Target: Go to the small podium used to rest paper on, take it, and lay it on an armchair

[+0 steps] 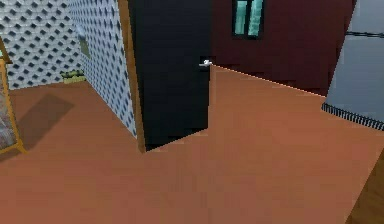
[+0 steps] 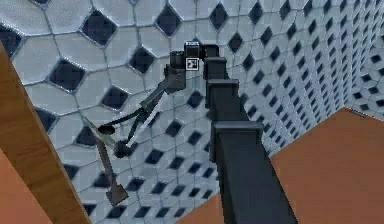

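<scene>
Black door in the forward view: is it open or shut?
Open. The black door stands swung out from the patterned wall, and brown floor runs past its handle to the dark red wall.

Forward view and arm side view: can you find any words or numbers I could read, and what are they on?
None to read.
The white squares on the arm bear only black marks, not letters.
The black door and patterned wall carry no writing.
</scene>
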Controlling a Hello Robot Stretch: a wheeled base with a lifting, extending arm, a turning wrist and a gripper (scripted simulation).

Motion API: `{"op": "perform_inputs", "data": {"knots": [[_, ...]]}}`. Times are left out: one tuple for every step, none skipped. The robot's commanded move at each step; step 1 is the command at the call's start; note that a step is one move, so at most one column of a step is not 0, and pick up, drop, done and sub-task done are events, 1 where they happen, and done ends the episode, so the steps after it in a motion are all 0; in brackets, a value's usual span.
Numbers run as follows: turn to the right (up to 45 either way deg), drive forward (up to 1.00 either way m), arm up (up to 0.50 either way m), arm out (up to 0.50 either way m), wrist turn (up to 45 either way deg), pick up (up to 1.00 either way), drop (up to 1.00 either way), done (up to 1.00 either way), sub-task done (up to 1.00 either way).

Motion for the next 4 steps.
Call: {"op": "perform_inputs", "data": {"knots": [[0.0, 0.0, 0.0, -0.4, 0.0, 0.0, 0.0, 0.0, 0.0], [-33.0, 0.0, 0.0, 0.0, 0.0, 0.0, 0.0, 0.0, 0.0], [0.0, 1.0, 0.0, 0.0, 0.0, 0.0, 0.0, 0.0, 0.0], [0.0, 1.0, 0.0, 0.0, 0.0, 0.0, 0.0, 0.0, 0.0]]}}
